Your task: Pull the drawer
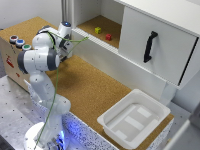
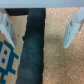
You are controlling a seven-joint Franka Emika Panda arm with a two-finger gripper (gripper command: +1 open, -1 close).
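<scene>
I am holding my gripper open and empty over the cork. The sliding door is sitting well apart toward 3 o'clock in the exterior view, its handle running upright, untouched.

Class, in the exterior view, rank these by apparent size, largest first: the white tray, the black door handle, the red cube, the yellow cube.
1. White tray
2. Black door handle
3. Red cube and yellow cube: they look alike, so I leave them unranked.
</scene>
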